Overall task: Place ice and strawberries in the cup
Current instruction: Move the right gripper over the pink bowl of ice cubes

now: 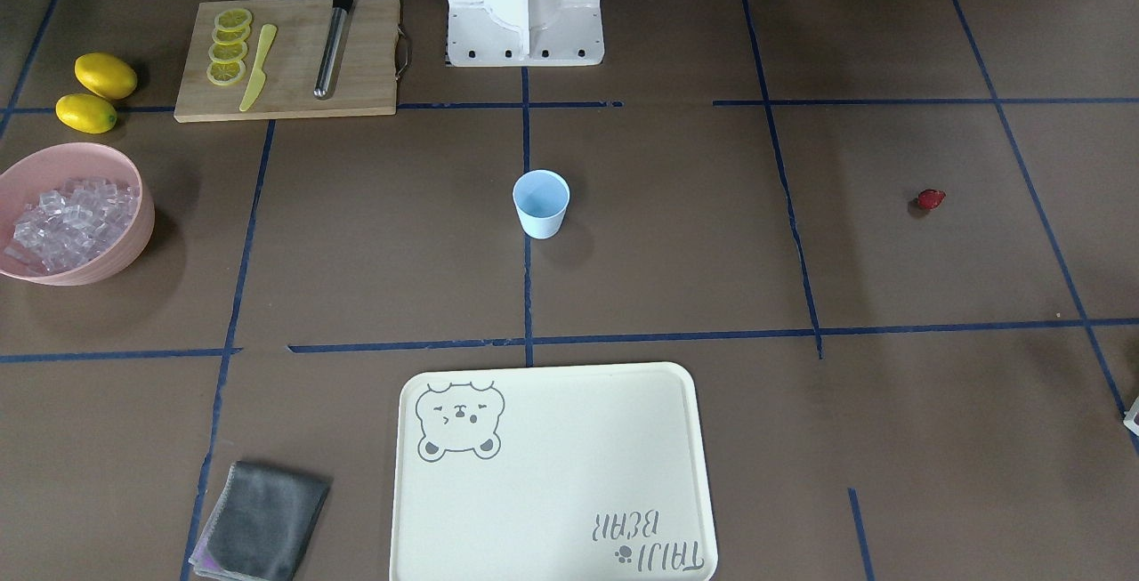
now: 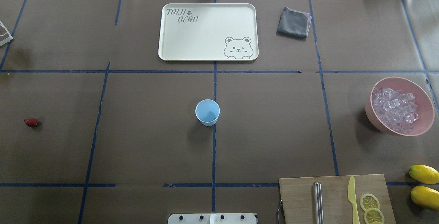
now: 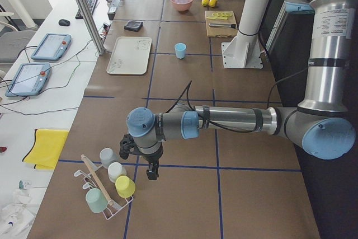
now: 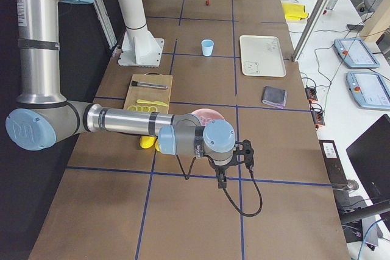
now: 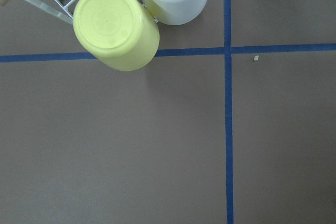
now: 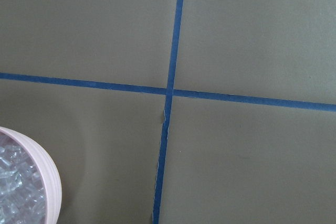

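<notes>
Left gripper (image 3: 152,173) and right gripper (image 4: 220,179), open or closed I cannot tell; risks: nudging the bowl (image 2: 367,107) just beside my right fingers, tipping the light cup (image 2: 207,112) far from both, bowl's slick ice (image 2: 394,109) slipping out, strawberry (image 2: 31,122) far from my left rolling off.

Front and overhead cameras face each other, sharing the cup (image 1: 540,204) mid-frame; 2 wrist cameras look straight down, close.

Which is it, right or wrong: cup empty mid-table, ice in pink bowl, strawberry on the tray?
Wrong on one point: the strawberry lies on the bare table, far from the tray, per the overhead view. The cup empty mid-table and the ice in the pink bowl both hold.
</notes>
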Robot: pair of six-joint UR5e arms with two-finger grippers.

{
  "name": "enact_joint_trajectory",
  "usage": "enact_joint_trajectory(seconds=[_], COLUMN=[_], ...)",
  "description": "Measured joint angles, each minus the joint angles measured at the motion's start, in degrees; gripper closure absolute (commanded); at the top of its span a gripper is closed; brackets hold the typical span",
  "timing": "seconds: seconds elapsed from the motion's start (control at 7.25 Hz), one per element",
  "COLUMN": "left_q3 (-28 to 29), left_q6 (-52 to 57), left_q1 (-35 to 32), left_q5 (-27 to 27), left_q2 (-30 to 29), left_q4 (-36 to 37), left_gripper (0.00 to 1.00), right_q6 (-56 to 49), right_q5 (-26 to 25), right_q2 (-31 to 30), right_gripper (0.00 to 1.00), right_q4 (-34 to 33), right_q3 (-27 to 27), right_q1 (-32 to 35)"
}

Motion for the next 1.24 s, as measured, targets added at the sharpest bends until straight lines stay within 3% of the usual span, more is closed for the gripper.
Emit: enact_joint_trajectory(seconds=[1.24], left_q3=[-1.0], left_q6=[0.0], left_q1=[0.0], left_q5=[0.0], left_q2=[0.3], left_q4=[0.1], left_gripper=[0.00], right_q6=[0.1], right_q5=[0.3], right_q2=[1.1], right_gripper=[0.00], right_q4=[0.3], right_q3=[0.8], right_q1=[-0.2])
